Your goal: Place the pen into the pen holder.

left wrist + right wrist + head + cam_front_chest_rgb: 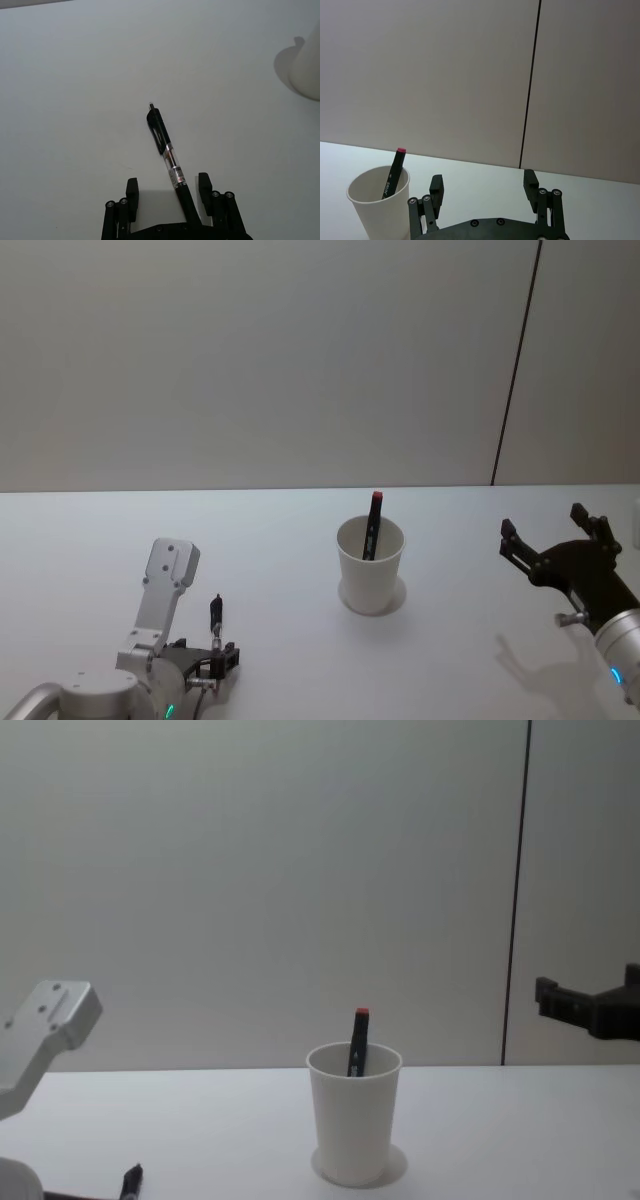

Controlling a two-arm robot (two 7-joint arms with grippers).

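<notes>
- You have a white bench (300, 540) before a plain grey wall (250, 360).
- Your left gripper (167, 191) sits low at the near left, with its jaws spread on either side of the black pen (164, 142).
- Your right gripper (545, 523) hovers to the right of the pen holder (370, 580), jaws spread.
- The holder contains a leaning red-capped marker (372, 525).

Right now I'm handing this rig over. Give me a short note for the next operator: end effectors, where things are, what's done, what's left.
Left end effector: open, low at the table, its fingers on either side of the black pen, not clamping it.
Right end effector: open, empty, in the air to the right of the cup.
Cup: upright, mid-table.
Done: a red-capped marker stands in the cup.
Left: probably close on the black pen, lift it, drop it in the cup.
</notes>
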